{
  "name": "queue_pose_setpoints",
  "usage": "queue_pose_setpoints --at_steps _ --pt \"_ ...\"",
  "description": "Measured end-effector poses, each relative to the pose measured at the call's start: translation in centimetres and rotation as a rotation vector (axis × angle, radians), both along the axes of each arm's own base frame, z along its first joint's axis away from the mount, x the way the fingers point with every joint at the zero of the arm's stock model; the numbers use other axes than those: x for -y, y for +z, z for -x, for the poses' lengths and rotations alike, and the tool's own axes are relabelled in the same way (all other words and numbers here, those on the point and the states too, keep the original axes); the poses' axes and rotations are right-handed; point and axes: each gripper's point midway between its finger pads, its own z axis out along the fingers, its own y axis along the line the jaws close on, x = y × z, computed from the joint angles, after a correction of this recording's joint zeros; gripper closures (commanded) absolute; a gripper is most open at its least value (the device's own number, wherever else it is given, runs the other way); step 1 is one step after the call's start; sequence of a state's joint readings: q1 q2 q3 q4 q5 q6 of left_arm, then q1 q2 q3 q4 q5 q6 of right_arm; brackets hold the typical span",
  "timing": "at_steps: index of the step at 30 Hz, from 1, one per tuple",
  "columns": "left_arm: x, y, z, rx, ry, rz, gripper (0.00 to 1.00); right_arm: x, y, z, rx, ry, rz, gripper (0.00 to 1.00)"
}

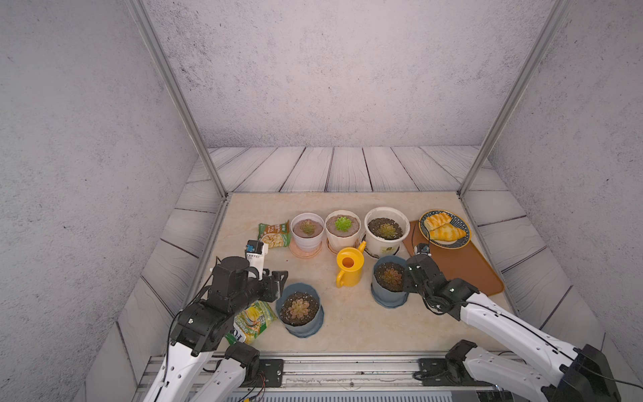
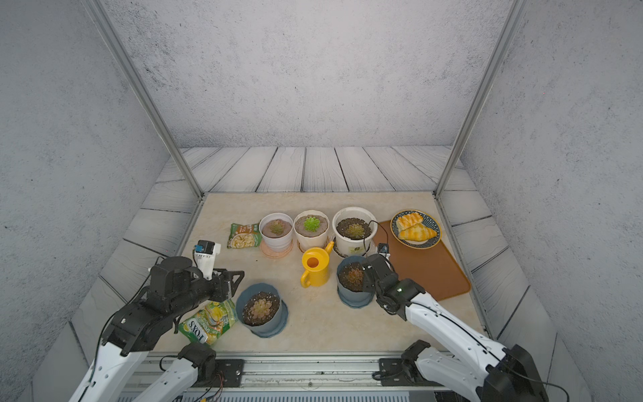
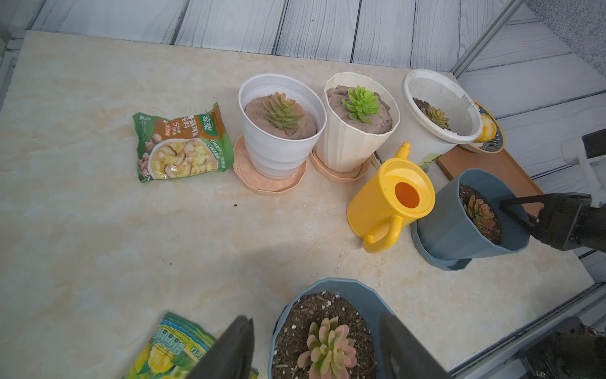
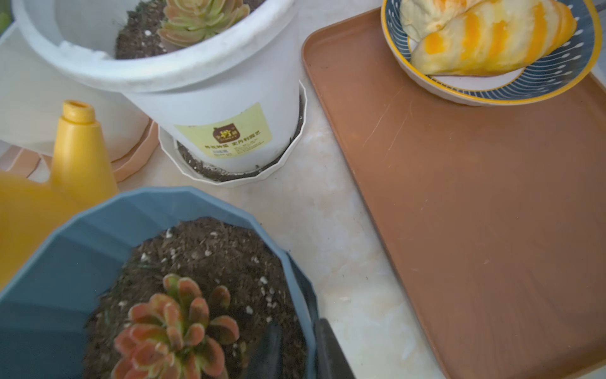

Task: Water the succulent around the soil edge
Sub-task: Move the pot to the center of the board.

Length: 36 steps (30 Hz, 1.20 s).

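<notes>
A yellow watering can (image 1: 349,268) (image 3: 390,200) stands upright mid-table with nothing gripping it. To its right is a blue pot (image 1: 388,296) (image 4: 183,200) holding a reddish succulent (image 4: 173,331) in dark soil. My right gripper (image 1: 407,282) (image 4: 296,328) is shut on that pot's right rim, one finger in the soil and one outside the wall. At the front left stands a second blue pot (image 1: 302,329) (image 3: 344,285) with a pink-green succulent (image 3: 328,351). My left gripper (image 1: 278,280) (image 3: 316,318) is open beside it, its fingers spread wide and holding nothing.
Three white pots (image 1: 308,231) (image 1: 342,228) (image 1: 386,229) with succulents line the back. A soup packet (image 1: 275,235) lies at back left and a green-yellow packet (image 1: 252,322) under my left arm. A brown tray (image 1: 462,268) with a plate of pastries (image 1: 443,228) lies at right.
</notes>
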<state>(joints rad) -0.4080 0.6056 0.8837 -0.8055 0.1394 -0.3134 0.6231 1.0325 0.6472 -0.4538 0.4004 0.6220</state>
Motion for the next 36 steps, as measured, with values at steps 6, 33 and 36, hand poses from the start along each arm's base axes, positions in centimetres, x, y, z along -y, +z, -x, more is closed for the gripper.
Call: queue_pose_setpoints --at_steps 6,33,36 --pt "0.0 0.0 0.0 -0.001 0.0 0.0 0.32 -0.3 -0.1 -2.0 0.007 -0.018 0.062 0.8" --pt "-1.8 -2.9 -0.5 -0.202 0.164 -0.066 0.29 -4.3 9.6 -4.4 0.085 0.251 0.023 0.18" --pt "-2.0 -4.3 -0.3 -0.289 0.213 -0.065 0.32 -6.0 11.5 -4.3 0.096 0.332 -0.024 0.17"
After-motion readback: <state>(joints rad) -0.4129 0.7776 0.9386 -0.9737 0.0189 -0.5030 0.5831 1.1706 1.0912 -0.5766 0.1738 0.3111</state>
